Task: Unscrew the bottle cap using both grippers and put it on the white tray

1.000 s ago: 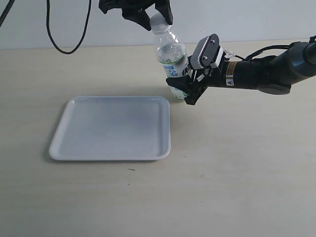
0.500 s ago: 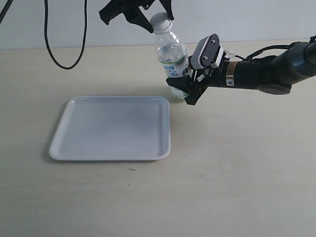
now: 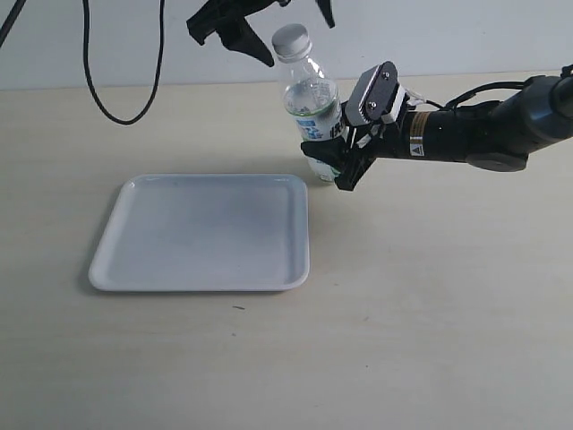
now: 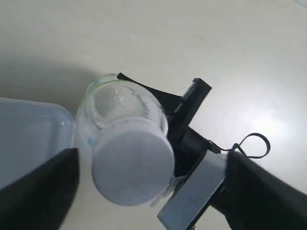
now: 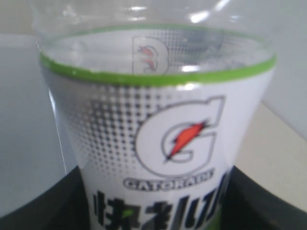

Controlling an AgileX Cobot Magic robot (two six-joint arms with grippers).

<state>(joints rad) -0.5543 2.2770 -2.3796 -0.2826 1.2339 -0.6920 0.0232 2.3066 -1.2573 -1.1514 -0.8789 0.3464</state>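
- Your bottle cap [image 3: 290,38] sits on the bottle [image 3: 312,98], just beside the white tray [image 3: 201,235].
- Your right gripper [image 3: 333,166] is clenched around the bottle's labelled lower body.
- Your left gripper [image 3: 299,41] straddles the cap, jaws spread, not touching.

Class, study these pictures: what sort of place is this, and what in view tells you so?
Probably a robotics lab or test bench, not a home: a beige table against a plain white wall, a black robot arm clamping a drink bottle, and a white tray laid out beside it.
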